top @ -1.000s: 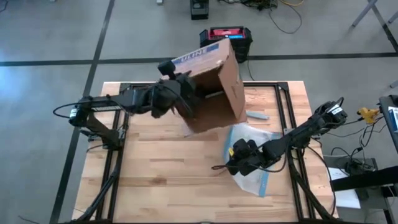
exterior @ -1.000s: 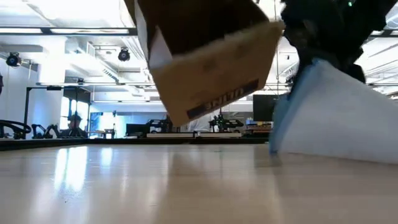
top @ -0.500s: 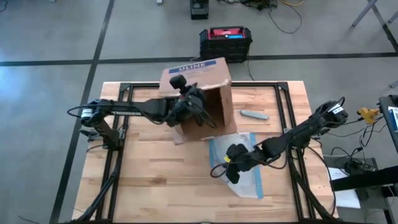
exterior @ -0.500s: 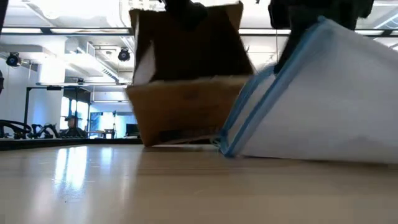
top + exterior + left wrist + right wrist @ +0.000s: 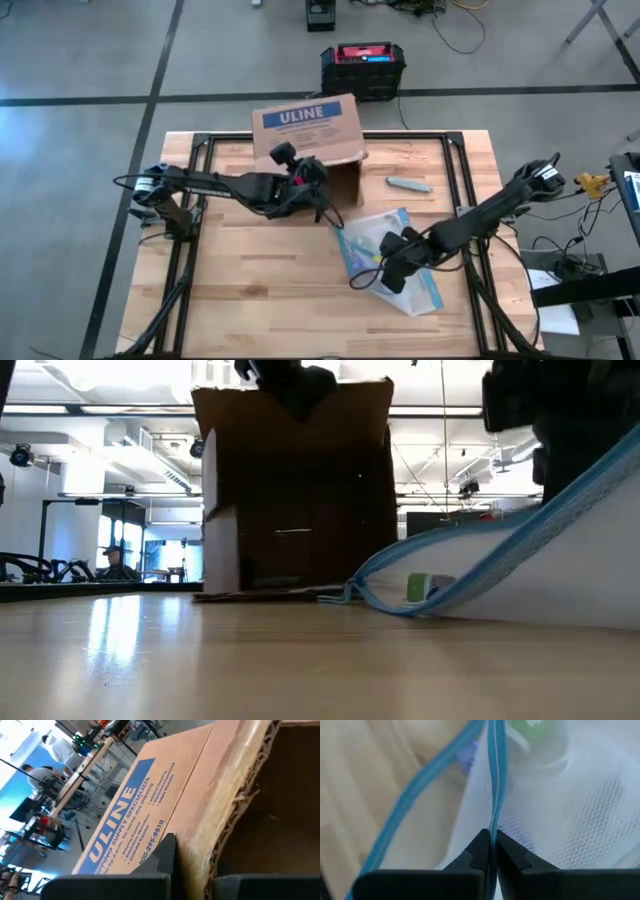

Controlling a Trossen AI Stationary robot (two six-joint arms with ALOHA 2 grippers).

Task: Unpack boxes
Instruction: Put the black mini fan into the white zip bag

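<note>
The brown cardboard box (image 5: 310,128) lies on its side at the table's far edge. Its blue ULINE label faces up and its open end (image 5: 300,510) faces the near edge, with a lower flap flat on the wood. My left gripper (image 5: 315,178) is shut on the box's upper wall. Right of the box lies a clear, blue-edged zip pouch (image 5: 372,232) with a green item (image 5: 430,588) inside. My right gripper (image 5: 388,268) is shut on the pouch's blue edge. My left gripper pinches the open edge of the box's upper, labelled wall (image 5: 220,845), one finger (image 5: 165,855) outside on the label face and the other inside the box. It comes from the near side, slanting slightly down. The box rests on the table. My right gripper pinches the pouch's blue zip edge (image 5: 493,820) between its two fingertips, coming from above and slanting down. That edge is raised off the wood; the rest of the pouch (image 5: 560,580) slopes down and rests on the table.
A small grey object (image 5: 408,184) lies on the table right of the box. A black crate with a red top (image 5: 363,62) stands on the floor beyond the far edge. Bare wood stretches along the near and left parts (image 5: 250,290). People show in the room behind.
My left gripper has come down toward the far edge with the box. The box was lifted and tipped; it has turned label-up and now rests on the table. My right gripper has turned, and the pouch's raised edge has stayed at about the same height and swung about on the wood.
</note>
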